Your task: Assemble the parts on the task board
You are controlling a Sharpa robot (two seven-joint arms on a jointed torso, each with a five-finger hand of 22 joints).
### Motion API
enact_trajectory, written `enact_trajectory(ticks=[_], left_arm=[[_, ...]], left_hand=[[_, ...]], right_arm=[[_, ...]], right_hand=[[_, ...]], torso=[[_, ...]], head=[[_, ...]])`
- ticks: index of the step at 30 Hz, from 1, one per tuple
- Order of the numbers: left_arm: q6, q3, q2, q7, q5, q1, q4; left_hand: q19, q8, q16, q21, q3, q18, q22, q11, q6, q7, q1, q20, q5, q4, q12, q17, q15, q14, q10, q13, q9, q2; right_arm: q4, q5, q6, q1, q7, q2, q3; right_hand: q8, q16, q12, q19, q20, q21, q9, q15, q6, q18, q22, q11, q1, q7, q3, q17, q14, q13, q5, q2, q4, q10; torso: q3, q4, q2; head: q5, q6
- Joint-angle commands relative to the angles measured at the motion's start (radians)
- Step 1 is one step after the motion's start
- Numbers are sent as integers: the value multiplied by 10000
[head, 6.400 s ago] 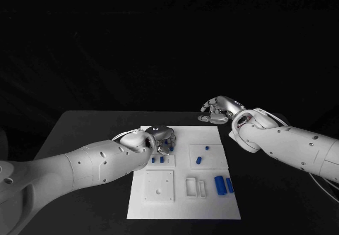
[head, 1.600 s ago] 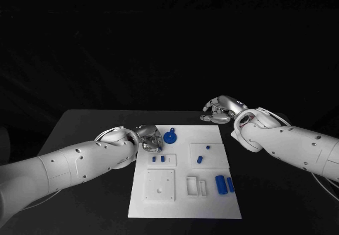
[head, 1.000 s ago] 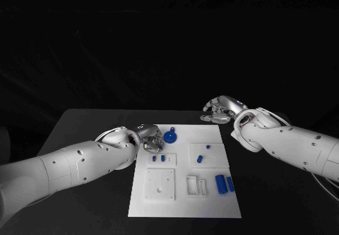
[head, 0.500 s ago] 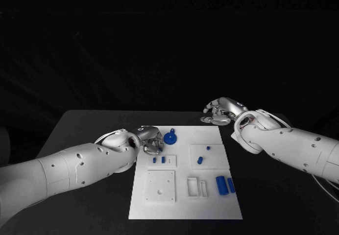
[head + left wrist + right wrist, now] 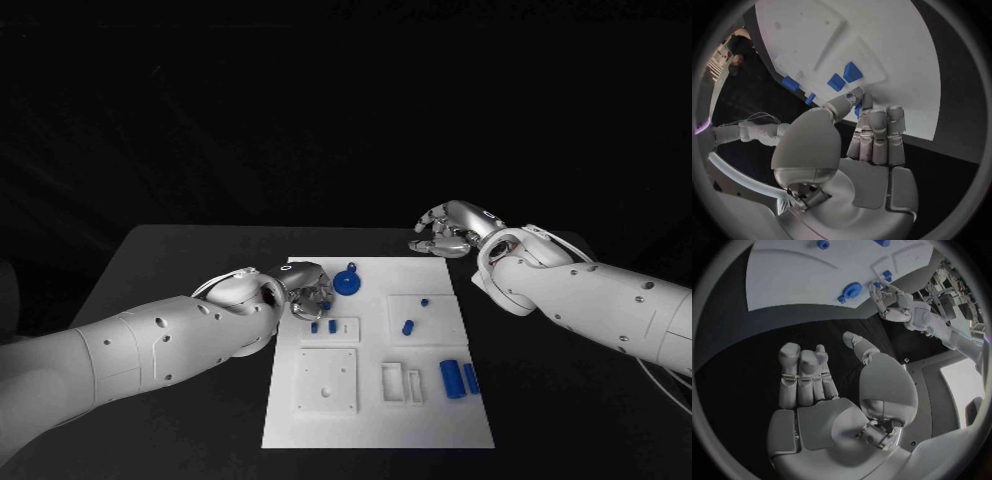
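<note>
The white task board [image 5: 378, 425] lies mid-table, also seen from the wrists [image 5: 898, 60] [image 5: 786, 275]. A round blue gear-like part [image 5: 348, 283] [image 5: 852, 291] lies flat near its far edge. My left hand [image 5: 304, 289] [image 5: 870, 135] is down at the board's far left edge just beside that part, fingers stretched out side by side, holding nothing; the right wrist view shows it [image 5: 895, 302] close to the gear. Two small blue pegs [image 5: 325, 326] [image 5: 844, 76] stand in a raised block below it. My right hand [image 5: 450, 228] [image 5: 817, 380] hangs empty over the black table beyond the far right corner.
Two blue cylinders [image 5: 459, 378] lie side by side at the board's right edge. A short blue piece [image 5: 408, 326] and a tiny one [image 5: 426, 300] sit on the right block. A white square block [image 5: 326, 378] and slotted frames [image 5: 401, 381] occupy the near half.
The gear, covered by my left hand in the oldest frame, now lies uncovered. The left hand has drawn back a little toward the board's left edge. The right hand has barely moved.
</note>
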State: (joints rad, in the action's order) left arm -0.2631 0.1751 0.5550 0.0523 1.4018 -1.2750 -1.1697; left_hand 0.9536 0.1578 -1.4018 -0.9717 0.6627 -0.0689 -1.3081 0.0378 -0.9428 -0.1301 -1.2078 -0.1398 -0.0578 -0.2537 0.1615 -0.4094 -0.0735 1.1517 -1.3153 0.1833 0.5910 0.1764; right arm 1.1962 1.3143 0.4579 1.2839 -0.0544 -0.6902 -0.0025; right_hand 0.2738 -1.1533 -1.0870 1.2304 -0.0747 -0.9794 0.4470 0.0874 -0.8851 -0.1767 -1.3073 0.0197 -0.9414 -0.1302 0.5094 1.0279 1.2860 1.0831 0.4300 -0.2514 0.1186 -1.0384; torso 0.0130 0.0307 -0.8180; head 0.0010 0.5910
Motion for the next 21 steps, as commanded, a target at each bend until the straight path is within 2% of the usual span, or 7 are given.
enact_trajectory(ticks=[1,7,15,19,20,21], left_arm=[[-117,-6,11,-12,-6,-2,11],[-168,-8,64,-4,-13,3,96],[-268,-18,175,-87,-261,9,206],[-559,-38,331,-242,-803,10,204],[-683,-61,399,-382,-1100,9,195],[-786,-73,454,-504,-1408,8,195]], left_hand=[[-9,-76,67,71,-40,-247,-105,31,145,28,-33,-273,62,52,-47,16,25,-25,3,-1,-33,93],[-2,-100,76,77,-27,-251,-103,31,244,48,-82,-274,60,58,-66,25,25,-25,5,-1,-65,109],[-30,-66,137,113,3,-250,-95,108,286,29,-161,-241,58,57,-207,53,96,-95,210,-47,-92,161],[-184,30,314,230,92,-238,-70,208,207,-64,-259,-143,51,40,-335,133,196,-300,411,-88,-95,130],[-216,70,349,260,133,-240,-64,222,168,-103,-304,-121,46,37,-346,152,211,-322,424,-89,-93,82],[-223,97,358,269,154,-242,-63,225,137,-140,-329,-113,43,33,-347,157,214,-321,421,-86,-91,62]], right_arm=[[11,88,-133,-18,100,-20,3],[117,27,-119,-83,204,-117,3],[484,-324,-161,-202,588,-381,3],[698,-418,-466,-273,784,-572,2],[776,-419,-653,-300,850,-644,1],[832,-418,-783,-320,870,-704,0]], right_hand=[[7,54,-38,-8,-75,54,-14,0,-5,-851,-163,33,19,-65,44,17,47,-15,32,42,2,14],[-41,111,0,-58,-64,102,-39,-27,91,-851,-152,61,-25,-95,51,2,0,-51,8,38,63,66],[-83,457,679,-334,67,400,-67,-89,228,-851,-74,122,-220,-157,133,-181,-221,-664,-119,69,314,278],[-70,764,1925,-627,230,722,-63,-178,269,-851,16,211,-429,-226,304,-393,-467,-1608,-435,153,581,825],[-35,799,3002,-678,291,805,-50,-264,245,-838,22,269,-593,-282,556,-436,-540,-2465,-833,337,661,1019],[-20,802,3430,-707,297,831,-44,-282,236,-848,17,308,-733,-297,653,-445,-567,-2801,-972,224,793,1112]], torso=[[0,0,-2],[3,2,5],[6,-8,7],[9,-13,4],[8,-14,5],[3,-10,10]], head=[[-6,-1],[-15,-15],[-53,-60],[-104,-91],[-142,-107],[-169,-115]])
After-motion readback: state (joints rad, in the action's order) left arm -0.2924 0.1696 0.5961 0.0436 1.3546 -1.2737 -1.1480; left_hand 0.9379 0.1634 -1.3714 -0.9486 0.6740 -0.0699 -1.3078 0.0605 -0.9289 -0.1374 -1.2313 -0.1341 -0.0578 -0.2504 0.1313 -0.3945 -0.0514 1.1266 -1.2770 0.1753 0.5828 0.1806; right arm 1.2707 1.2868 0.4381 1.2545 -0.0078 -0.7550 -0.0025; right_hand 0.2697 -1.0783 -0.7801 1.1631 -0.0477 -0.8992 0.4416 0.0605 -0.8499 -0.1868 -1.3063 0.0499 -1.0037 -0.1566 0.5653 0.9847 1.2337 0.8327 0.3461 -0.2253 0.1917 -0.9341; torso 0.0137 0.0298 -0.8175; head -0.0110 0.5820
